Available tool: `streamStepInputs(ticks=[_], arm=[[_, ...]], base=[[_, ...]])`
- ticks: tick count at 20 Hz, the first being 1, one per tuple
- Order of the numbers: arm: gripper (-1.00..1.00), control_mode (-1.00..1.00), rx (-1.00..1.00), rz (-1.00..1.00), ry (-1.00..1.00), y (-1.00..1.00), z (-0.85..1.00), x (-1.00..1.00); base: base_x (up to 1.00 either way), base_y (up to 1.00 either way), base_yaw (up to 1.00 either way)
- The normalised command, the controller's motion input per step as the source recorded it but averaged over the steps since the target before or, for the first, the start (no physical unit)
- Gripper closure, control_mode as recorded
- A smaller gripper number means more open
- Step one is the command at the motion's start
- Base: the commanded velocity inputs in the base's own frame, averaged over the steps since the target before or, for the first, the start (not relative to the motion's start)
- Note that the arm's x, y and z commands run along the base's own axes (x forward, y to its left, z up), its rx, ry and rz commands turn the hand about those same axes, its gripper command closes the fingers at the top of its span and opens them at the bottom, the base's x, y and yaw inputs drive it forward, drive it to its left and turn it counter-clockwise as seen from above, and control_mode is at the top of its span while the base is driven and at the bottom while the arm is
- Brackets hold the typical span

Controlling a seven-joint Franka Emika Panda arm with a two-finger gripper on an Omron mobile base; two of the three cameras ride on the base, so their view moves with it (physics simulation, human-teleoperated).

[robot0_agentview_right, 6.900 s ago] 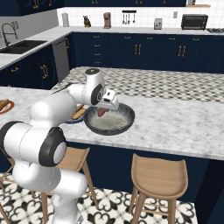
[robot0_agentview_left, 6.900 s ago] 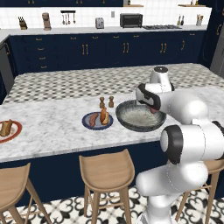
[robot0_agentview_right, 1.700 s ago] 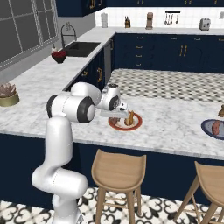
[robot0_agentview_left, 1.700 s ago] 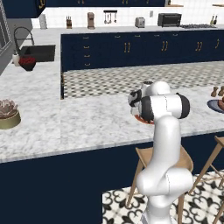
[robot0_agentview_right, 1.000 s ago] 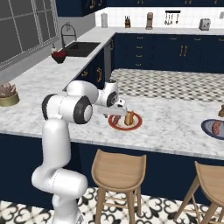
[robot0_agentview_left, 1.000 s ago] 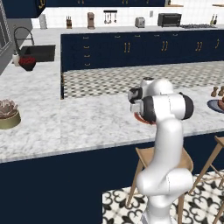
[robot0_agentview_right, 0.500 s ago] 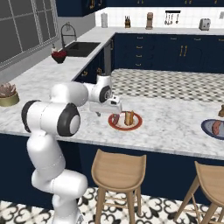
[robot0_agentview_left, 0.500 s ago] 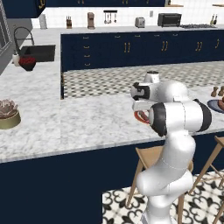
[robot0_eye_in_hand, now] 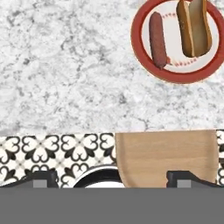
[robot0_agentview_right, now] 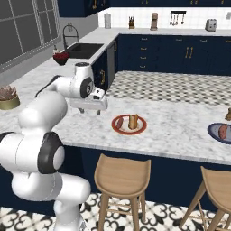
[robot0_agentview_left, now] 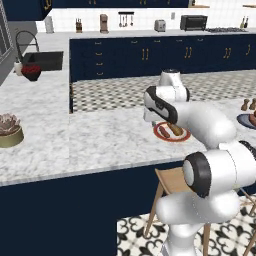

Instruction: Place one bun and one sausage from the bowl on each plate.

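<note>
On the red plate (robot0_eye_in_hand: 177, 76) a sausage (robot0_eye_in_hand: 157, 39) lies at 9 o'clock and a bun (robot0_eye_in_hand: 192, 27) at 3, both on its white middle. The fingers (robot0_eye_in_hand: 180, 178) stand wide apart, empty. The bun looks soft and light: grip its sides gently. The sausage looks firm and likely slippery: take it mid-length.

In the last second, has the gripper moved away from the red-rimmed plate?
Yes. In the right base view the gripper has drawn back leftward off the red-rimmed plate, which has stayed put with its bun and sausage.
</note>
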Motion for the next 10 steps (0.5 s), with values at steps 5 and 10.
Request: streamStepInputs(ticks=[5, 10], arm=[[-1.00, -1.00, 0.00, -0.01, -0.11, -0.03, 0.78, -0.89], [-1.00, -1.00, 0.00, -0.06, -0.15, 0.00, 0.62, -0.88]], base=[[0.00, 0.00, 0.00], [0.00, 0.00, 0.00]])
